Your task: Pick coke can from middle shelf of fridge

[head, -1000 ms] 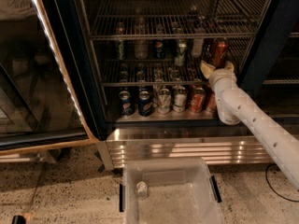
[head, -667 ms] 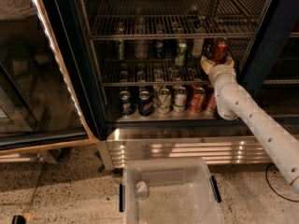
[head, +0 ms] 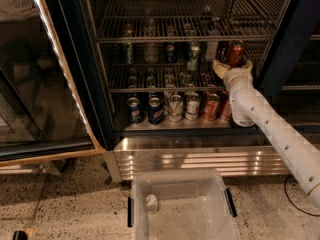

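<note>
The coke can (head: 235, 52) is dark red and stands upright at the right end of the middle shelf (head: 150, 89) of the fridge (head: 80, 59). My gripper (head: 231, 65) reaches into the fridge from the lower right on a white arm. It is open, with one finger on each side of the can's lower part. I cannot tell whether the fingers touch the can. A blue Pepsi can (head: 171, 53) and a green-and-white can (head: 194, 55) stand further left on the same shelf.
On the fridge floor stand two Pepsi cans (head: 145, 109), pale cans (head: 183, 106) and red cans (head: 211, 106). The glass door (head: 30, 84) hangs open at left. A clear plastic bin (head: 185, 206) sits on the floor before the ribbed steel base (head: 200, 156).
My gripper has moved up and deeper into the fridge, so its fingers now flank the coke can's lower part. The can has not moved.
</note>
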